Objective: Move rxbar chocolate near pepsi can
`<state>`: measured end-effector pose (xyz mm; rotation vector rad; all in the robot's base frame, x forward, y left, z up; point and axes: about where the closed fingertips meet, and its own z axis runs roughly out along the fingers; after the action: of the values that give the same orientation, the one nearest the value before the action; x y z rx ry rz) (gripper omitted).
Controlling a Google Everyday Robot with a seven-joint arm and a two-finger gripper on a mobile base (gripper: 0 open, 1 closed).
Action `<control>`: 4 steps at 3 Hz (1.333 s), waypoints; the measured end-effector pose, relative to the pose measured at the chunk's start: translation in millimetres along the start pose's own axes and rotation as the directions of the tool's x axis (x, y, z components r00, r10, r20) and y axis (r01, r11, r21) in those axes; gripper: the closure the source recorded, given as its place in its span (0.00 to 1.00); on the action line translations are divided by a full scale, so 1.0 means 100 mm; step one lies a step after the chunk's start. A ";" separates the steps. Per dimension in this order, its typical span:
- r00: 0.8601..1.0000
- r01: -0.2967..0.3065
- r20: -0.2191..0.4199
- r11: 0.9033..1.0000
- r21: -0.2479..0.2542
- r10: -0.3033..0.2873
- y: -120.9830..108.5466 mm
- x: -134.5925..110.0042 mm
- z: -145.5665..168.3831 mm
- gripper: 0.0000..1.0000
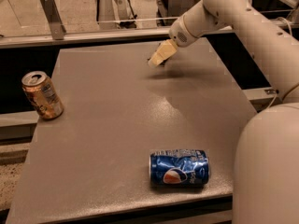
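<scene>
Showing pincer (pixel 158 57) at far edge of table (pixel 107 106) (grip state unclear) | pepsi can (pixel 179 167) lying by near edge

Robot lab: tool (pixel 158 59) over grey table (pixel 117 115), far side

arm (pixel 252 27): white, smooth rounded shells | gripper (pixel 156 59): cream, tapered, above the table (pixel 117 106) at its far side
</scene>
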<state>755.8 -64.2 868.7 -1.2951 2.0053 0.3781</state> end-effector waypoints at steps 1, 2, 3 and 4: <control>0.998 -0.058 0.023 0.998 -0.006 0.058 -0.09 -0.01 0.29 0.00; 0.997 -0.077 0.019 0.997 0.003 0.077 -0.15 0.01 0.46 0.18; 0.997 -0.077 0.013 0.997 0.016 0.077 -0.19 0.05 0.49 0.41; 0.998 -0.060 0.002 0.998 0.019 0.060 -0.18 0.08 0.46 0.65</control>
<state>788.7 -51.0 832.7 -1.2250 2.0456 0.3874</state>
